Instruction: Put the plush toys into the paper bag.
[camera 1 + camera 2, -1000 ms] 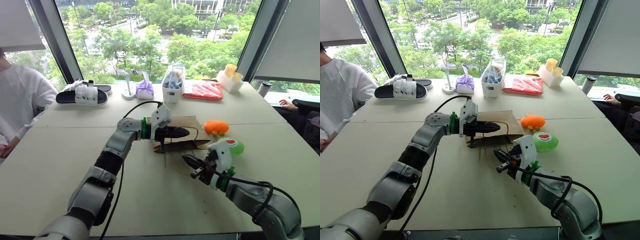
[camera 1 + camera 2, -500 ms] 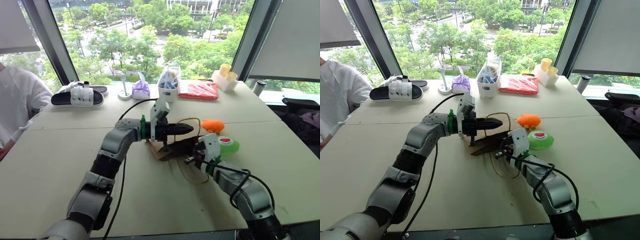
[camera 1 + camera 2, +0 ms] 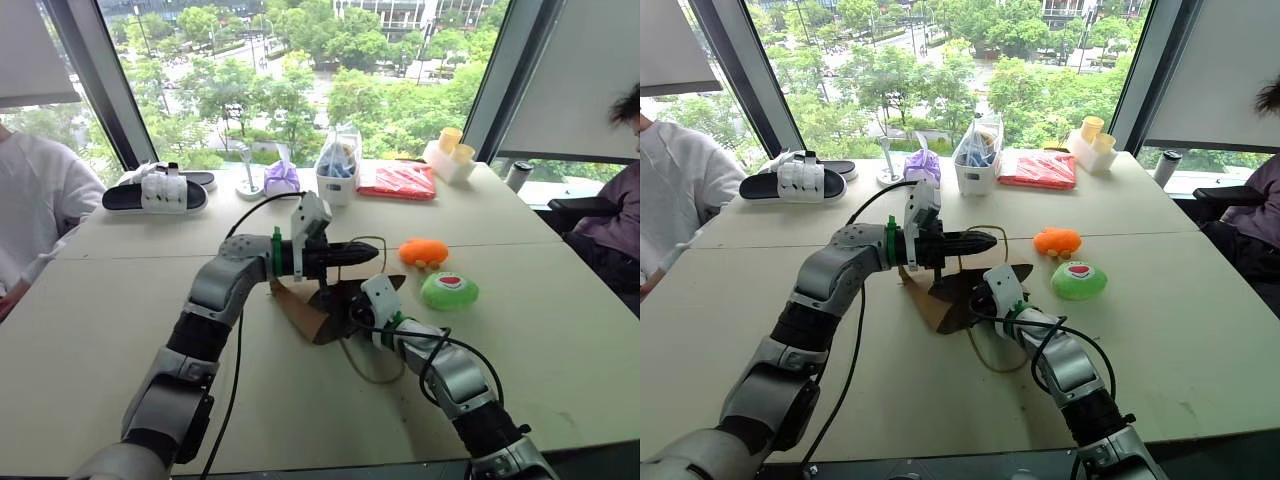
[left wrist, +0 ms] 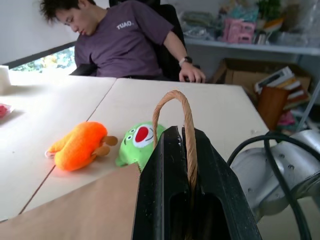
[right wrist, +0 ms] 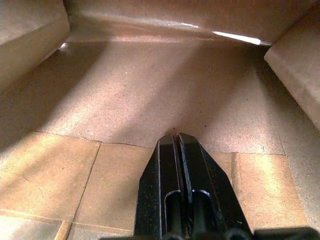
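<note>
The brown paper bag lies on its side at the table's middle, its mouth lifted open toward the right. My left gripper is shut on the bag's upper twine handle and holds it up. My right gripper is shut with nothing in it and reaches inside the bag, over its brown floor. The orange plush toy and the green plush toy, with its red-and-white patch, rest on the table just right of the bag, apart from both grippers.
The bag's other twine handle trails on the table in front. At the back stand a black slipper, a purple pouch, a clear bag of blue items, a red packet and yellow cups. People sit at both table ends.
My right gripper has gone forward and down into the bag's mouth. The left gripper has lifted the handle a little, and the bag now gapes open. A person has come into view at the right.
</note>
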